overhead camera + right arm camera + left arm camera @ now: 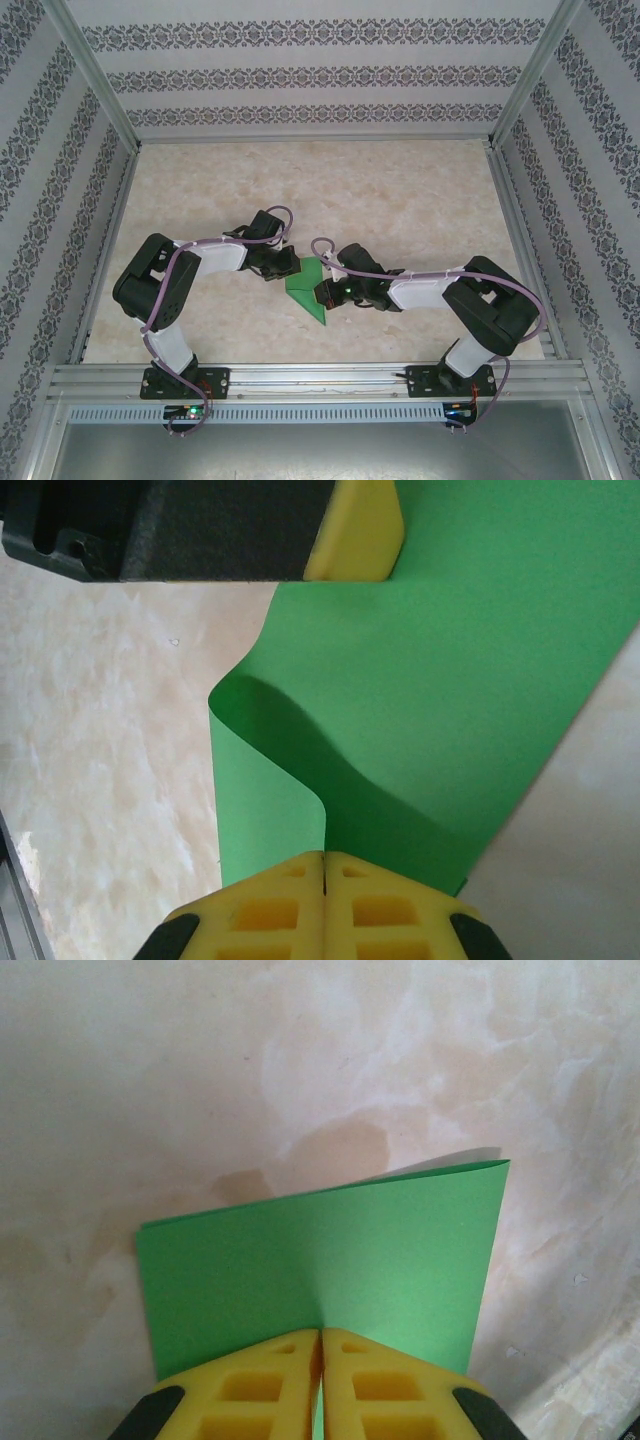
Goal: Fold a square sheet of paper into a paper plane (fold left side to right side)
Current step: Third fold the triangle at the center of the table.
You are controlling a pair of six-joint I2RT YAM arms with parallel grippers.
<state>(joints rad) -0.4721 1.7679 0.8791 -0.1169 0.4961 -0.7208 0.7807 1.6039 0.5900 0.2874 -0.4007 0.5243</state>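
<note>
Over the tabletop [420, 200], top view, you have the square sheet of paper [308, 290] at centre. Left wrist view: your left claw [320, 1345] is clenched on its doubled edge, likely to hold the layers matched. Right wrist view: your right claw [323, 865] clamps a buckled edge, likely to steady it

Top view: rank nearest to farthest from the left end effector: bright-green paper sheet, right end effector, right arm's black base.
1. Bright-green paper sheet, centre, pinched by it.
2. Right end effector, across the sheet.
3. Right arm's black base, near-right edge.
</note>
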